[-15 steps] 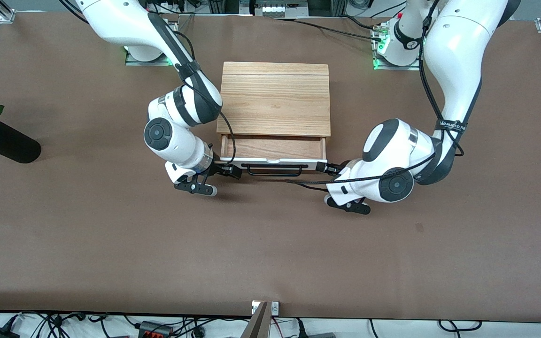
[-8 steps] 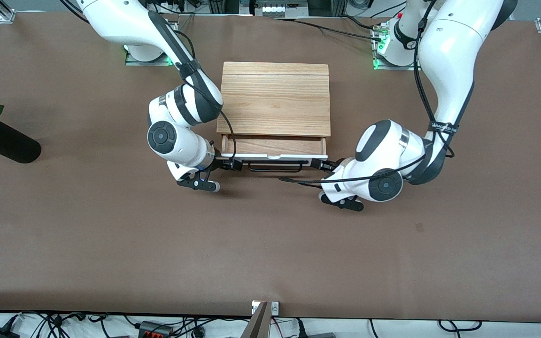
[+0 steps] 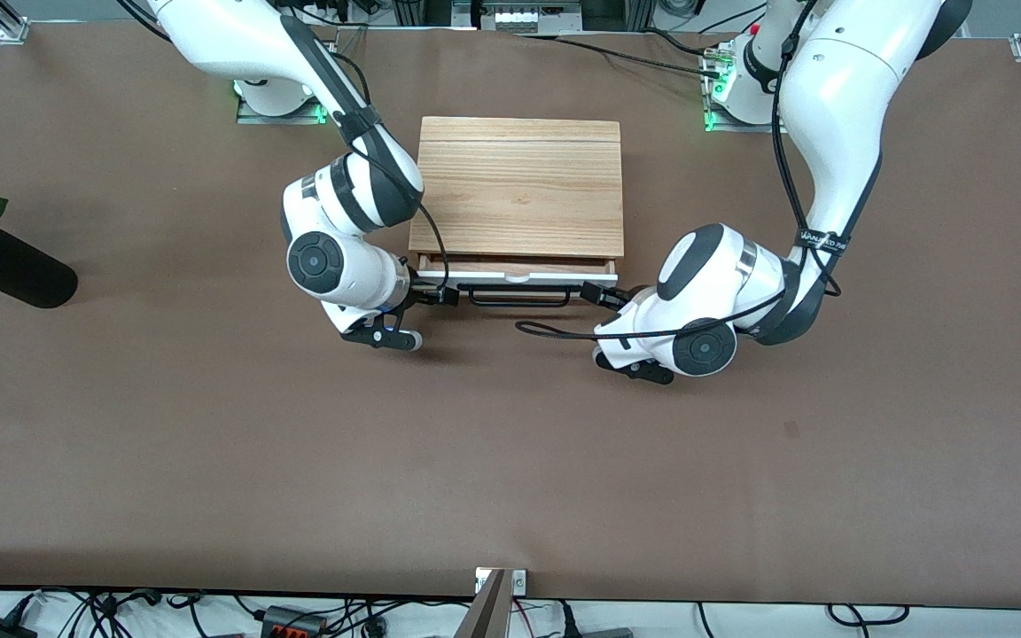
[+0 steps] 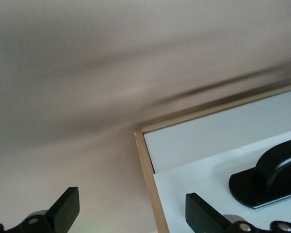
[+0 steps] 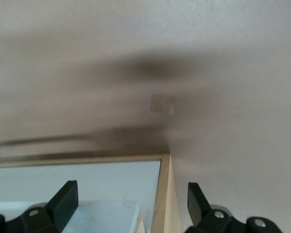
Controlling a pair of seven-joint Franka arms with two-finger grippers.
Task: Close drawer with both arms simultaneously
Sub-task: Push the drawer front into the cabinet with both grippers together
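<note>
The drawer (image 3: 515, 278) sticks out only a narrow strip from the light-wood casing (image 3: 518, 186), its white front and black bar handle (image 3: 519, 298) facing the front camera. My right gripper (image 3: 445, 297) is open at the front panel's end toward the right arm. My left gripper (image 3: 597, 293) is open at the panel's other end. In the left wrist view my gripper (image 4: 133, 213) straddles the white panel's (image 4: 208, 184) corner, near the handle's mount (image 4: 264, 182). In the right wrist view my gripper (image 5: 131, 201) straddles the white panel (image 5: 97, 216) and a wood edge (image 5: 165, 199).
A black vase (image 3: 10, 270) with a red rose lies near the table's edge at the right arm's end. A black cable (image 3: 555, 334) loops out from the left arm above the brown table, nearer the front camera than the drawer.
Both grippers have moved toward the casing with the drawer front. The drawer has slid in, and its light wood inside has shrunk to a thin strip.
</note>
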